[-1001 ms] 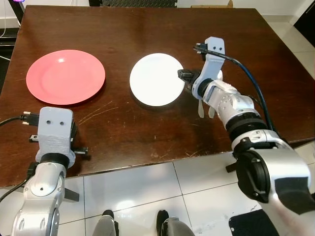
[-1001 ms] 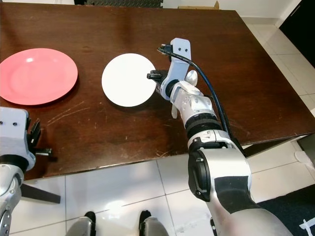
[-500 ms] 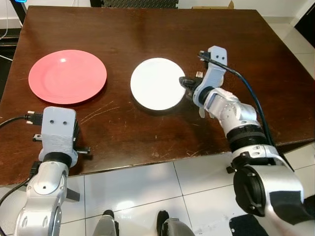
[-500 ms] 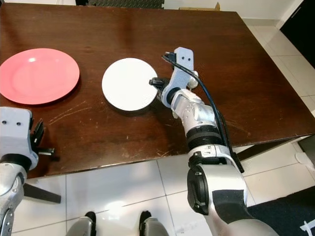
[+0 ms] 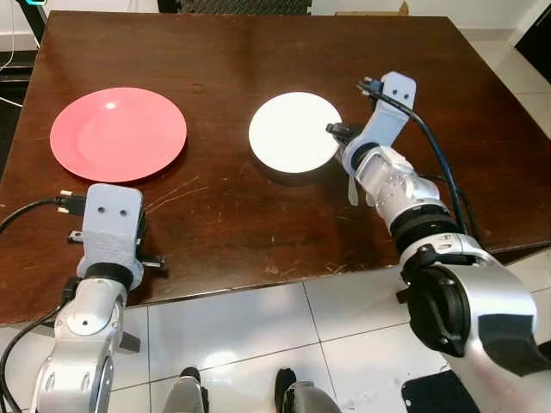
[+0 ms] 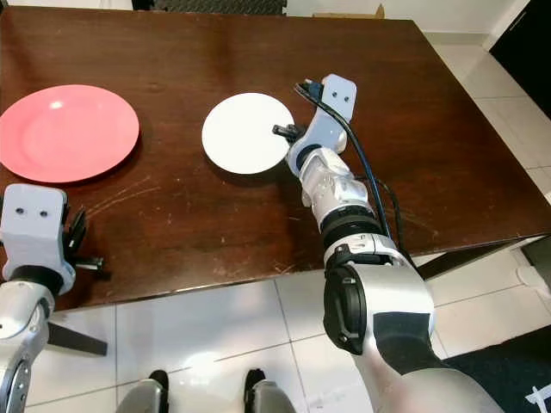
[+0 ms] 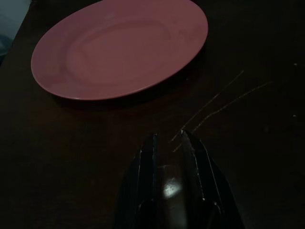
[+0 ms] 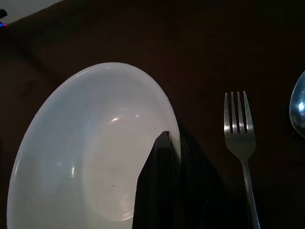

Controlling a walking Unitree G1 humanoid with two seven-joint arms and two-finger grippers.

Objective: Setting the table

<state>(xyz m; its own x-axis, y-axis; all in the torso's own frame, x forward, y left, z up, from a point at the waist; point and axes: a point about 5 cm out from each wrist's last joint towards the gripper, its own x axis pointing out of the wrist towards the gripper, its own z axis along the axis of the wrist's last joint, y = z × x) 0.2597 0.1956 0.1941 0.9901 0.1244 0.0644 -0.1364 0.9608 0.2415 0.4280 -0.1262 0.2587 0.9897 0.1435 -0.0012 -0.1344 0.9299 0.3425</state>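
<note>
A small white bowl [image 5: 291, 131] lies at the middle of the dark wooden table [image 5: 258, 43]. My right gripper [image 5: 334, 129] is shut on the bowl's right rim; in the right wrist view one black finger [image 8: 159, 181] lies over the bowl [image 8: 90, 157] and the other sits under the rim. A fork [image 8: 240, 138] and a spoon [image 8: 299, 106] lie on the table just beside that rim. A larger red plate [image 5: 118, 133] rests at the left. My left gripper [image 7: 168, 136] hovers shut and empty over the table's near left part, short of the red plate [image 7: 119, 47].
The table's front edge [image 5: 258, 284] runs just ahead of my body, with white tiled floor [image 5: 258, 335] below it. Light scratches [image 5: 172, 200] mark the wood near the red plate. The far half of the table is bare wood.
The white bowl has slid to the right and slightly farther away, held by my right gripper. The left arm has shifted only a little; the red plate has not moved.
</note>
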